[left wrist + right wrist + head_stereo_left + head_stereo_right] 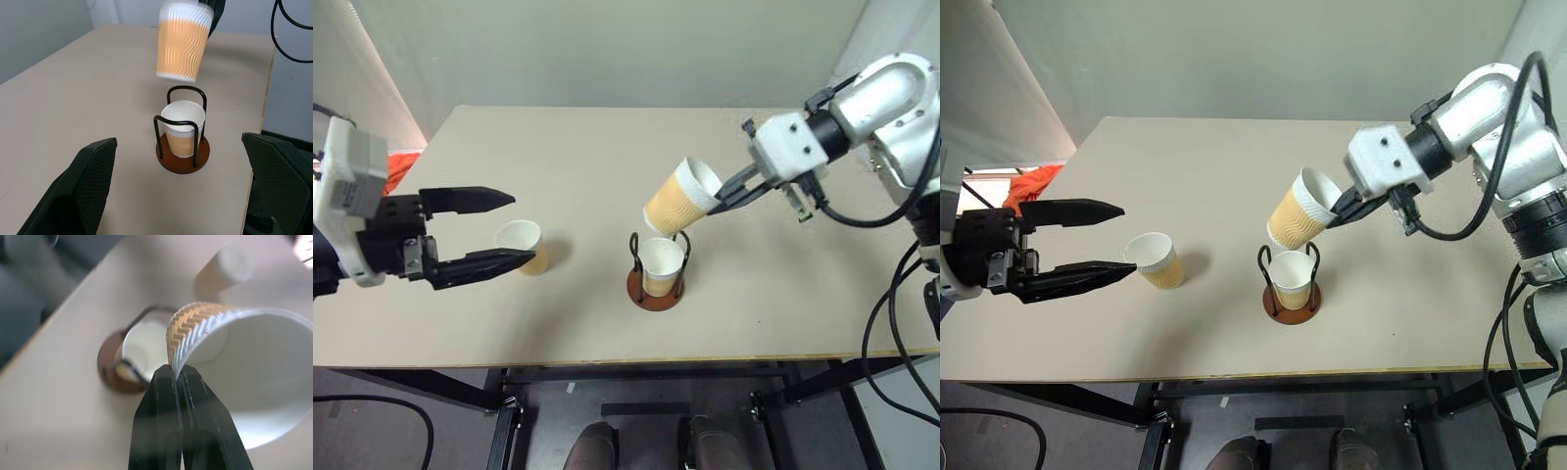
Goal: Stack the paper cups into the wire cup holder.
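The wire cup holder (pixel 656 286), a reddish-brown disc with two dark wire loops, stands near the table's front middle with one paper cup (pixel 661 262) upright inside it. Just above it hangs a second paper cup (pixel 682 196), tilted, its rim pinched by my right gripper (pixel 717 200), which is shut on it. A third paper cup (pixel 522 245) stands on the table to the left. My left gripper (pixel 509 229) hovers open beside that cup, well above the table, touching nothing.
The tan table (pixel 578 157) has free surface behind and to the right of the holder. An orange-red object (pixel 399 166) lies off the table's left edge. Black cables (pixel 891 323) hang by the right arm.
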